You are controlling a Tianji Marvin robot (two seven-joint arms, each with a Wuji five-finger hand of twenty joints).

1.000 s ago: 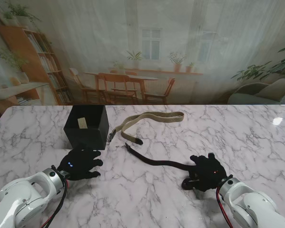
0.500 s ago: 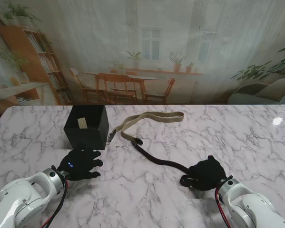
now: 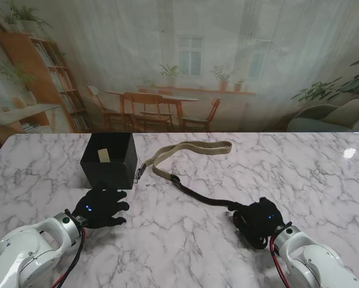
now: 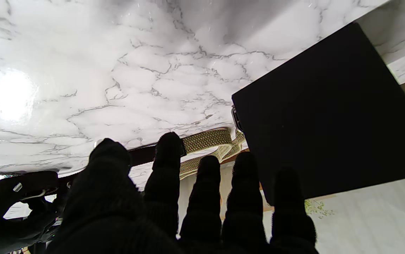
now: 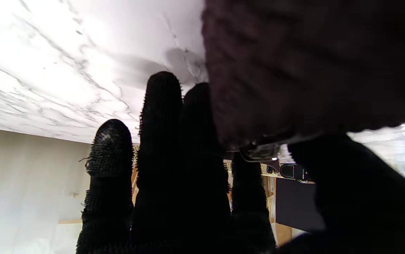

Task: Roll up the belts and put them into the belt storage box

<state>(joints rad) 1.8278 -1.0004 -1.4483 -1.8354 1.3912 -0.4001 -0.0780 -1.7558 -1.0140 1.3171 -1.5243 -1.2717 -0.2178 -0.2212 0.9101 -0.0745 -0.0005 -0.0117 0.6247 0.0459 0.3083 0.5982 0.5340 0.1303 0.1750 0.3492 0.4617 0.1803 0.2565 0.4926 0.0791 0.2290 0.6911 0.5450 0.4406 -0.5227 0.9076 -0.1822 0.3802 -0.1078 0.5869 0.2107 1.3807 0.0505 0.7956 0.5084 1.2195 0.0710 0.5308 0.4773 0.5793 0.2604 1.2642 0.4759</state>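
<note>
Where the marble table (image 3: 185, 246) runs toward its near right corner, the dark belt (image 3: 200, 195) ends under the right robot hand (image 3: 258, 221), which is closed over the belt's near end; a curl of the strap shows at the hand's near side. From there the dark belt stretches in a nearly straight line across the middle of the table, away from me and to the left, and its far tip touches the khaki belt (image 3: 191, 149). The khaki belt lies as a long flat loop toward the far edge of the table, one end with a metal buckle just beside the right wall of the black belt storage box (image 3: 109, 161).

The box stands upright on the left half of the table, near the far edge, open at the top, with a small pale tag showing inside. In the right wrist view the dark belt (image 5: 294, 70) fills much of the picture, pressed close against the fingers (image 5: 160, 116).

The left robot hand (image 3: 100, 207) is held above the table just nearer to me than the box, holding nothing, its fingers (image 4: 206, 183) spread a little and pointing to the right, past the box's near side. The khaki webbing (image 4: 207, 139) shows beyond the fingertips in that wrist view.
</note>
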